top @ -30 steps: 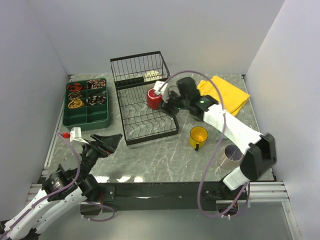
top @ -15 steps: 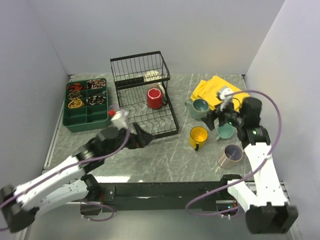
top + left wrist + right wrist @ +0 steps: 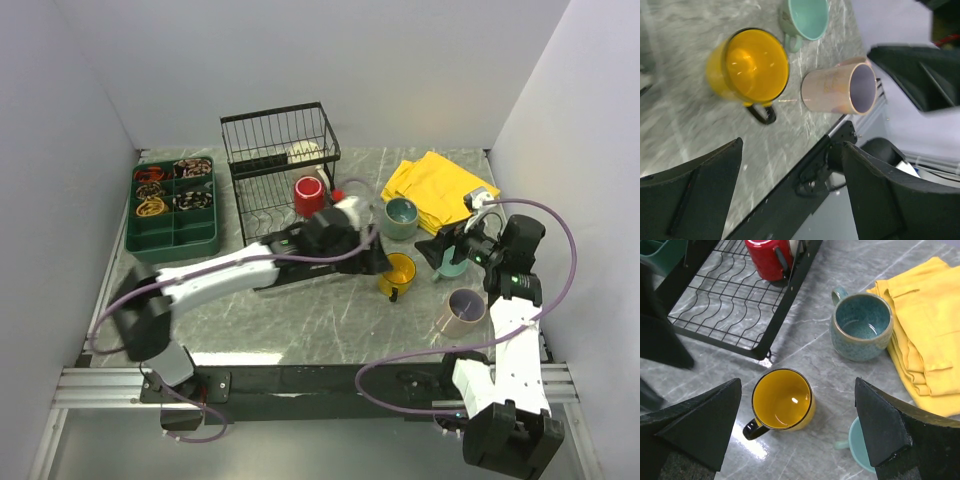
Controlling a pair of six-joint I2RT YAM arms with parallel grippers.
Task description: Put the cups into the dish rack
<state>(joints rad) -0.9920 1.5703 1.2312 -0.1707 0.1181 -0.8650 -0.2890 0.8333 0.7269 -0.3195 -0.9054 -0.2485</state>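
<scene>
The left gripper, its fingers spread wide and holding nothing, hovers just short of the yellow mug. The mug stands upright on the worktop near a front corner of the dish rack, its black handle turned toward the near edge. A clean pick likely means setting one finger inside the rim and one outside, away from the handle, and closing squarely, since the glossy, dark-rimmed, empty mug looks slick.
</scene>
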